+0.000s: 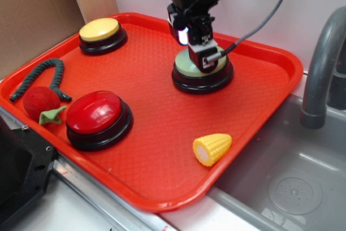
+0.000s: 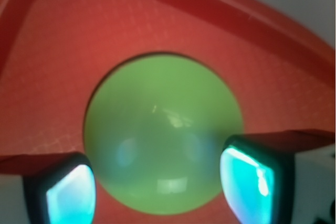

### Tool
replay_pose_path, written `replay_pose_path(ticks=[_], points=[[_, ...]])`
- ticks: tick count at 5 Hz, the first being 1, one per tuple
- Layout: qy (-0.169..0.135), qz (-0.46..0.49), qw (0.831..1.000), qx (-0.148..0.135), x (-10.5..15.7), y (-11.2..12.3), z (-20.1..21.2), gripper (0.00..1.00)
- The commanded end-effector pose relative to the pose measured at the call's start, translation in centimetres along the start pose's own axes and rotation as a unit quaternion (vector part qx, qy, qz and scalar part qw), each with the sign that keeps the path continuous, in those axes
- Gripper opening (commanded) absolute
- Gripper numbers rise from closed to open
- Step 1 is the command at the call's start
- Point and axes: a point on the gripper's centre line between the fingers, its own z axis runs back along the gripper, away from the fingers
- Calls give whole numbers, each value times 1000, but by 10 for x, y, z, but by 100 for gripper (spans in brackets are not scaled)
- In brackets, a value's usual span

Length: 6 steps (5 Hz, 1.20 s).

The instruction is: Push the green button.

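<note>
- The green button (image 1: 190,66) sits toward the back right of the red tray (image 1: 162,177), well apart from the yellow button (image 1: 99,28) at the back left and the red button (image 1: 96,111) at the front left.
- The tool (image 1: 204,58) is directly over the green button's dome; from the side view its tip looks to be on or just above the top, but I cannot tell whether it is pressing.
- In the wrist view the two fingers (image 2: 71,195) stand well apart, spread almost as wide as the dome, and hold nothing.
- Handling, as a judgement: the dome looks like hard, smooth, glossy plastic on a broad black base, so it should stay put and give only straight down. There is nothing to grip; the place to bear on it is the middle of the dome, since a push near the edge could slide off the curve.
- Only the side view shows the height of the tool above the button, the other buttons, the toy corn (image 1: 212,149), the red felt ball with its leaf (image 1: 41,102), the dark rope (image 1: 38,78) and the sink (image 1: 292,187) beside the tray.
- Only the wrist view shows the finger spread and that the dome (image 2: 163,140) lies between them, slightly ahead of their tips.
</note>
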Motion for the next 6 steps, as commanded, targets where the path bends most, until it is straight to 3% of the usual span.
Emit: replay_pose_path(ticks=[1, 3, 4, 5, 6], points=[[-1, 2, 1000, -14, 4, -1, -8, 100], [-2, -1, 1000, -8, 6, -3, -2, 100], [-31, 2, 999, 12, 6, -6, 41, 100], [-25, 18, 999, 17, 4, -8, 63, 100], [-19, 36, 999, 1, 1, -9, 73, 100]])
